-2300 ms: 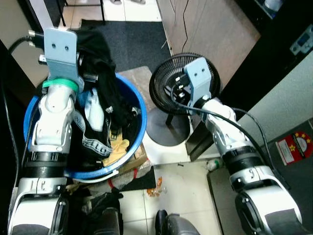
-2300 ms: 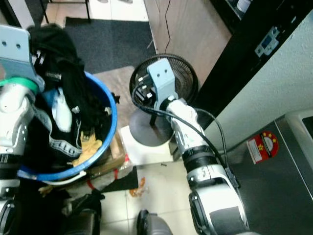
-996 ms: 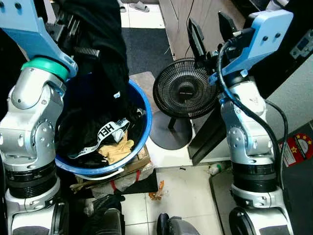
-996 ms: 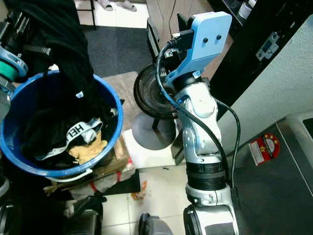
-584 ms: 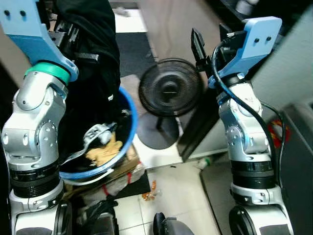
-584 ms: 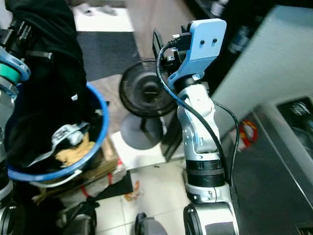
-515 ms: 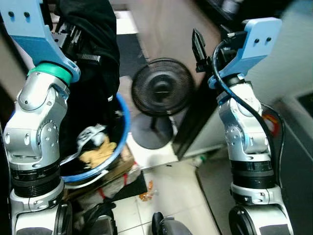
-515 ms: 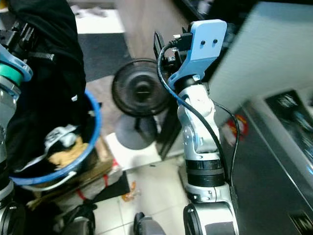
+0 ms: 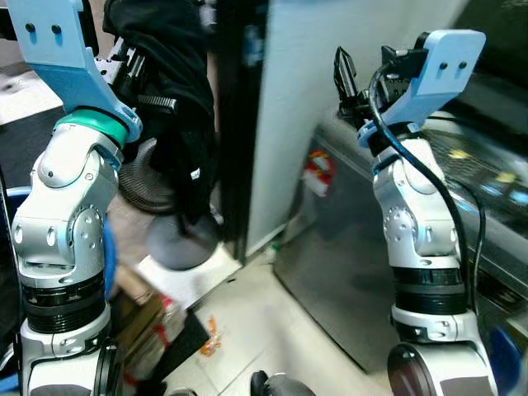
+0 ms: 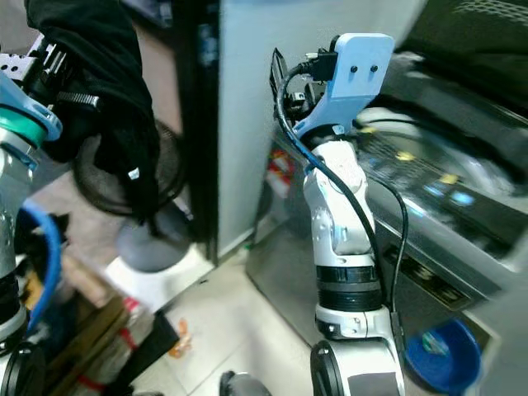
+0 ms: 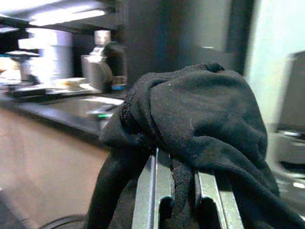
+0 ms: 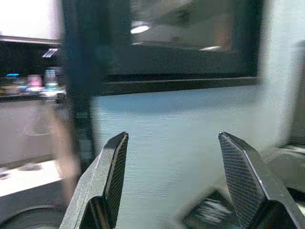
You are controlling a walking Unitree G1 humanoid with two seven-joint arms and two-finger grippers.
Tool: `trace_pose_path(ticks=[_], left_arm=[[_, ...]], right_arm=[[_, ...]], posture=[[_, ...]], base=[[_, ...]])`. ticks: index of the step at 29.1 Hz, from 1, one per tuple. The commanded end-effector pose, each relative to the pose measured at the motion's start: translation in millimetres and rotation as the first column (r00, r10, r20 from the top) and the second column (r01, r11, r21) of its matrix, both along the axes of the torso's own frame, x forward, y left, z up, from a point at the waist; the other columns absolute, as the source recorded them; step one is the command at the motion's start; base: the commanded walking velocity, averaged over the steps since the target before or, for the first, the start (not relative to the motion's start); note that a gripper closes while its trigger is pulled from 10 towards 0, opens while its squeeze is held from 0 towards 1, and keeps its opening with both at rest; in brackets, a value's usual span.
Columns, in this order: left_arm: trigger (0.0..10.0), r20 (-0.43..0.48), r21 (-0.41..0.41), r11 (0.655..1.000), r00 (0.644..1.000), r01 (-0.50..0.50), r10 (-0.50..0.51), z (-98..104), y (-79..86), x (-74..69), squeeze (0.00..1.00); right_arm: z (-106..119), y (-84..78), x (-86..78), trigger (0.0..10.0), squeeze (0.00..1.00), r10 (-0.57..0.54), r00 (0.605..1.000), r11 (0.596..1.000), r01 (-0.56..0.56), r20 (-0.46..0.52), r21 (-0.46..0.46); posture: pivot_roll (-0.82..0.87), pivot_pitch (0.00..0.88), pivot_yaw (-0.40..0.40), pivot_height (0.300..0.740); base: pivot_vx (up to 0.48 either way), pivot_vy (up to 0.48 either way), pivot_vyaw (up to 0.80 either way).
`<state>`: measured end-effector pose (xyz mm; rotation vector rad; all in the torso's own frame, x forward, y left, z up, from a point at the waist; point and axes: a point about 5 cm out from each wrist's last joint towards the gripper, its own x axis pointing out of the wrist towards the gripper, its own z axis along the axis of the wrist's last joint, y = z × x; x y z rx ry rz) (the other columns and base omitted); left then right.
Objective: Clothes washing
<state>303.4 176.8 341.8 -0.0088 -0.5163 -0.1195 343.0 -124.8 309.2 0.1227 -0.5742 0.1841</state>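
A black garment (image 9: 177,82) hangs bunched from my raised left gripper (image 11: 176,200) at the upper left. The gripper is shut on it, and the cloth drapes over the fingers (image 11: 151,191) and hides their tips. Its tail dangles well above the floor. My right gripper (image 9: 363,64) is raised at the upper middle, open and with nothing between its fingers (image 12: 107,176). A grey washing machine (image 10: 429,190) with a control panel on top stands at the right, blurred. The blue laundry basin's rim (image 10: 49,247) shows at the far left edge.
A black floor fan (image 10: 95,177) stands on its round base at the left, behind the hanging garment. A grey panel with a red sticker (image 9: 318,161) faces me in the middle. A small blue bowl (image 10: 450,355) lies on the floor at the lower right. Cardboard and litter lie at the lower left.
The whole view has swung to the right: basin and fan slid to the left edge and the washing machine came into view. Both arms stay raised, the left still holding the garment.
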Motion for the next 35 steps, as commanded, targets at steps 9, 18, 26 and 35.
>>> trace_pose_path(ticks=[9, 18, 26, 35], left_arm=[[10.0, -0.003, 0.003, 1.0, 1.0, 0.01, -0.01, 1.3, -2.9, 0.7, 0.0], [10.0, -0.004, -0.004, 1.0, 1.0, 0.012, -0.012, 2.2, -3.8, 0.3, 0.0], [10.0, 0.047, 0.017, 0.999, 0.998, -0.04, 0.039, 7.7, -0.7, -0.8, 0.0], [10.0, 0.058, 0.035, 0.998, 0.997, -0.052, 0.05, 8.7, -1.1, -0.8, 0.0]], right_arm=[[1.7, -0.3, 0.5, 10.0, 0.0, -0.004, 1.0, 1.0, 0.004, 0.004, 0.011], [4.0, -0.2, 1.1, 10.0, 0.0, -0.004, 1.0, 1.0, 0.004, 0.01, 0.016], [8.3, 3.5, 1.7, 10.0, 0.0, 0.003, 1.0, 1.0, -0.003, 0.031, 0.015], [8.4, 9.3, -0.8, 10.0, 0.0, 0.026, 0.998, 1.0, -0.025, 0.054, -0.016]], posture=[[0.06, 0.067, -0.014, 0.74], [0.06, 0.067, -0.015, 0.74], [0.06, 0.065, -0.018, 0.74], [0.06, 0.064, -0.018, 0.74]], base=[[0.0, 0.0, -0.8], [0.0, 0.0, -0.8], [0.105, 0.0, -0.67], [0.426, 0.0, 0.0]])
